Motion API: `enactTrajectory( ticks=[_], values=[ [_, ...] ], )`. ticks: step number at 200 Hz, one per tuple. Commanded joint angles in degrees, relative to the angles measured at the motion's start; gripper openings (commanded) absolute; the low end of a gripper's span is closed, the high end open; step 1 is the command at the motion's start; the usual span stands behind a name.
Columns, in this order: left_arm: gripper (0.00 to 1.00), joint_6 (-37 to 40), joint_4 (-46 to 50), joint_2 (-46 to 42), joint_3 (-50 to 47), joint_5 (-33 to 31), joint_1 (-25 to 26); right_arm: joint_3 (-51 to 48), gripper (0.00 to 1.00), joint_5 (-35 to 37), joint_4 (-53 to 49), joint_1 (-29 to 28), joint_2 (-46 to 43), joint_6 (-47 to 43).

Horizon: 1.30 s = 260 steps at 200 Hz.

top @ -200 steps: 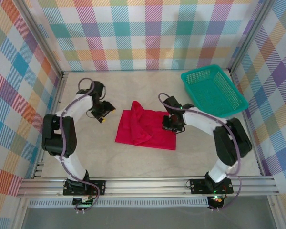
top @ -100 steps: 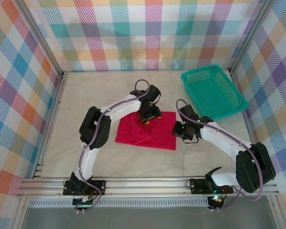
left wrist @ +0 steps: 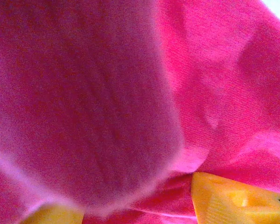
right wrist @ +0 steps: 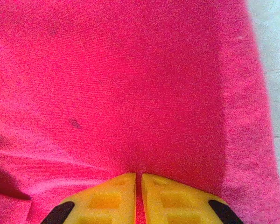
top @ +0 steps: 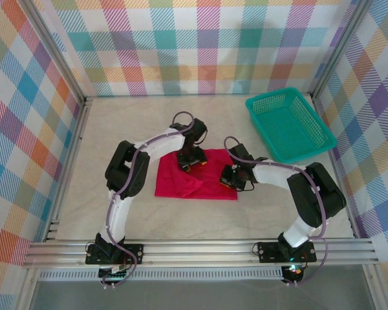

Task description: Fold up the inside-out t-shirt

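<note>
The inside-out t-shirt point(top: 181, 184) is a bright red, roughly rectangular folded pile in the middle of the table. My left gripper point(top: 189, 163) is pressed down on its far edge. In the left wrist view its yellow fingers point(left wrist: 233, 200) stand wide apart, and a bulge of red cloth point(left wrist: 84, 93) lies between and over them. My right gripper point(top: 230, 178) sits on the shirt's right part, near the right edge. Its two yellow fingers point(right wrist: 112, 196) are almost together, with a thin strip of red cloth point(right wrist: 130, 84) showing in the slit.
A teal mesh basket point(top: 258, 103) stands at the back right, apart from the shirt. Bare beige table point(top: 116, 123) lies to the left and in front of the shirt. A strip of it point(right wrist: 275, 37) runs just right of the cloth edge. Checked walls close in the sides and back.
My left arm swung from the table's left side onto the shirt's far edge. My right gripper pulled off to the right, came back onto the cloth and almost closed. The shirt's raised far fold is lower.
</note>
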<state>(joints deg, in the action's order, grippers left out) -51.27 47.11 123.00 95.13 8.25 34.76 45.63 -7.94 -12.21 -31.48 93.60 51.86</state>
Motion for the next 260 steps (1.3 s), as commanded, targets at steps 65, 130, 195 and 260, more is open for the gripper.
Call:
enactTrajectory(
  ticks=[65,130,195,260],
  values=[
    [0.62,8.2,8.9,-16.2,-9.2,-5.8,-15.5,-0.4,0.17,2.9,-6.1,-0.3,-2.8,1.3],
    [0.62,1.1,5.2,-16.3,-3.9,-2.6,-2.3,4.3,0.18,5.8,-10.2,-0.7,-8.6,0.2],
    [0.61,-6.5,0.5,-9.2,-4.0,1.5,8.8,-2.4,0.04,2.2,-3.3,0.5,-3.5,1.4],
    [0.59,-7.1,0.9,-18.2,-21.7,-3.8,3.6,-4.1,0.04,3.1,-1.5,0.5,0.8,2.8]
  ],
)
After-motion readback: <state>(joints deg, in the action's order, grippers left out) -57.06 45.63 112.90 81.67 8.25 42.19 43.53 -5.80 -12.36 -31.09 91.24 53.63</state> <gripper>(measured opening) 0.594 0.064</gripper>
